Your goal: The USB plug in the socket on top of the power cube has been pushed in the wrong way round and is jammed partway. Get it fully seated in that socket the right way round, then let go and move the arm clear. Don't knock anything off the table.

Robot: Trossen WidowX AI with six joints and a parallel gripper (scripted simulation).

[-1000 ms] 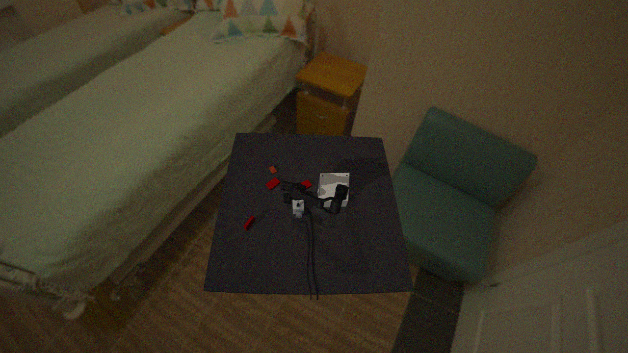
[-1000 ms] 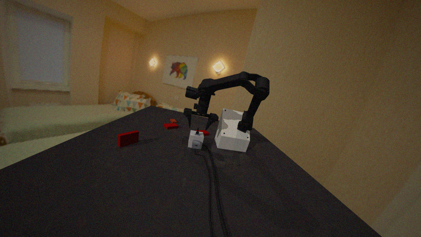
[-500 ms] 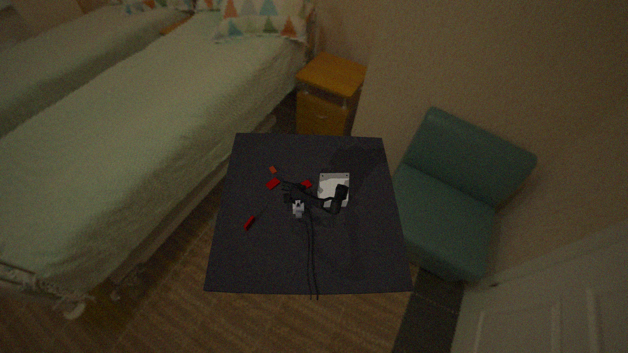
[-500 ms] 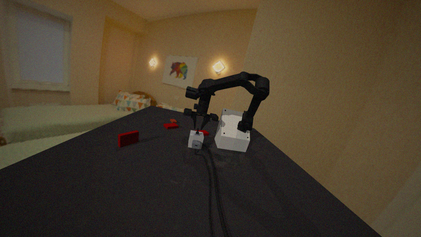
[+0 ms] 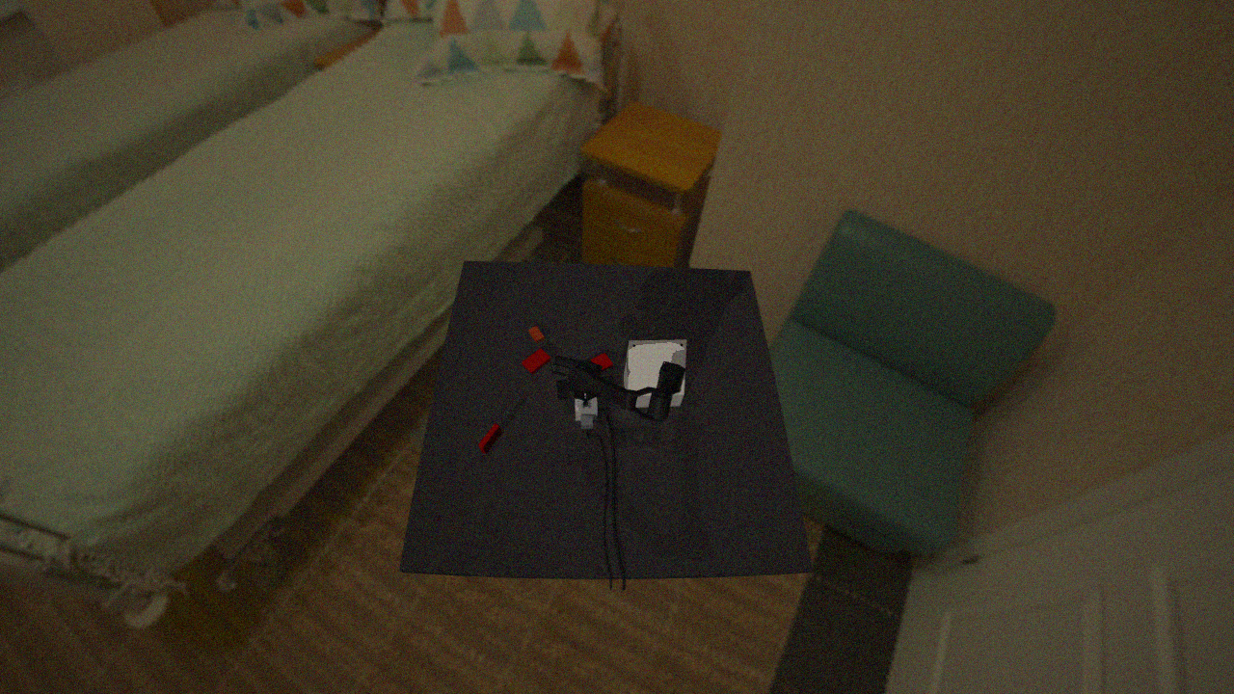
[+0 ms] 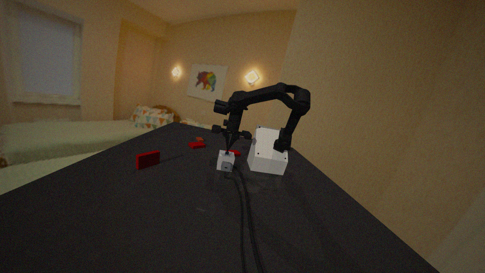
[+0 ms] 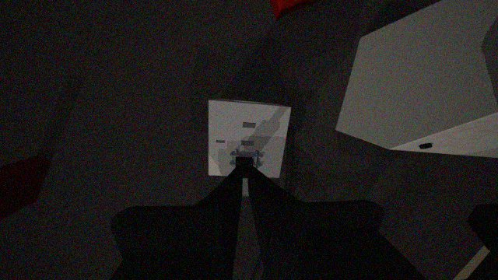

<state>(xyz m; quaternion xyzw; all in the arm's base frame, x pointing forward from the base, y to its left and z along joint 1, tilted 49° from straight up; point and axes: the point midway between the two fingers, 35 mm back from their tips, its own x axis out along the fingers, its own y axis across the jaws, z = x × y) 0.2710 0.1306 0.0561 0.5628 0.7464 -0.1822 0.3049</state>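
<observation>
The white power cube [image 5: 580, 413] [image 6: 220, 162] [image 7: 226, 117] stands on the dark table, with several slots in its top. The black USB plug [image 6: 226, 152] [image 7: 244, 160] stands in the socket on the cube's top, near one edge. My gripper [image 6: 227, 150] [image 7: 244, 171] points down over the cube and is shut on the USB plug. The fingers hide most of the plug, so which way round it sits and how deep it is cannot be told. A grey block [image 5: 587, 421] [image 6: 226, 165] is on the cube's front side.
A large white box [image 5: 656, 366] [image 6: 268, 164] [image 7: 408, 85] stands right of the cube, by the arm's base. Red blocks [image 5: 535, 360] [image 5: 490, 438] [image 6: 147, 160] and an orange one [image 5: 535, 333] lie left and behind. Black cables [image 5: 613, 509] [image 6: 247, 210] run to the front table edge.
</observation>
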